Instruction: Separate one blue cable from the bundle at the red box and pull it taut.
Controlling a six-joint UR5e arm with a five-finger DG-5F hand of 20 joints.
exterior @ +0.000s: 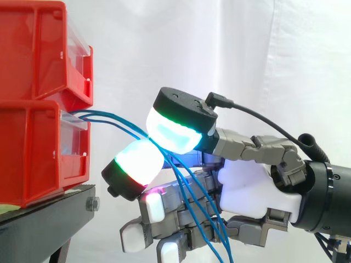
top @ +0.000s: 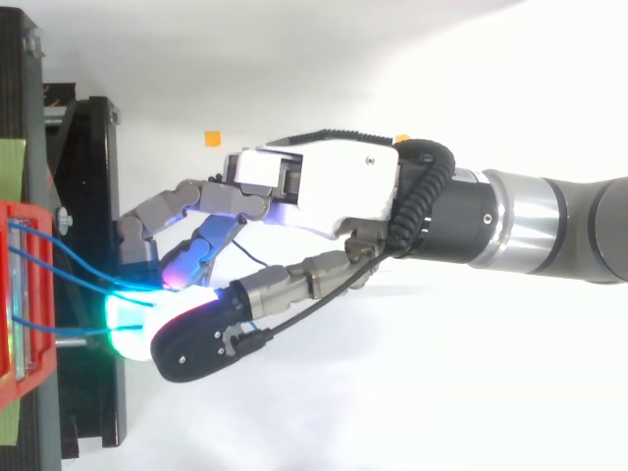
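Blue cables [exterior: 107, 116] come out of the front of the lower red box [exterior: 33, 159] and run right and slightly down to my hand [exterior: 247, 186]. Two glowing pads [exterior: 173, 131] pinch the cables where they meet, just right of the box. Below the pinch, several blue strands [exterior: 204, 219] hang down across the other curled fingers. I cannot tell whether the pinch holds one cable or more. In the top view the hand [top: 334, 186] reaches left to the box [top: 20, 294], with blue cables [top: 69, 260] spanning the gap in a slight sag.
A second red box [exterior: 38, 49] is stacked on the lower one. Both rest on a black stand [exterior: 49, 219] with a bolt at its front edge. A white curtain hangs behind. A small orange mark [top: 212, 138] lies on the white floor.
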